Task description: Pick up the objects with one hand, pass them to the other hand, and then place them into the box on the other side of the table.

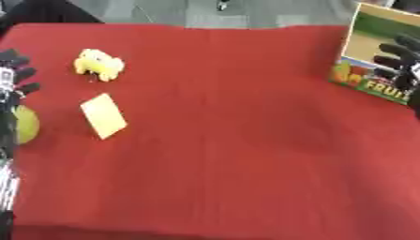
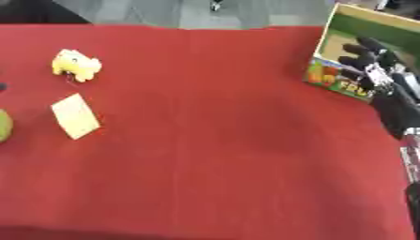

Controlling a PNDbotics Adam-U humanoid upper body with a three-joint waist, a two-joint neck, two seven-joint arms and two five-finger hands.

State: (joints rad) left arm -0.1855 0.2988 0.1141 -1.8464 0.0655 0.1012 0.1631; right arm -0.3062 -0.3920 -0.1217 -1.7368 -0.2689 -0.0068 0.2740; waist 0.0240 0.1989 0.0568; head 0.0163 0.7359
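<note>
A yellow plush toy (image 1: 99, 64) lies on the red table (image 1: 238, 122) at the far left. In front of it lies a flat pale yellow card (image 1: 104, 115). A yellow-green round fruit (image 1: 26, 124) sits at the left edge, partly hidden behind my left hand (image 1: 13, 82), whose fingers are spread and open with nothing held. My right hand (image 2: 373, 61) hovers at the right edge over the near wall of the fruit-printed box (image 2: 344, 44), fingers straight and open, holding nothing.
The box stands at the table's far right corner, its inside not fully shown. Grey floor (image 1: 205, 11) runs beyond the table's far edge. My right forearm (image 2: 402, 117) runs down the right side.
</note>
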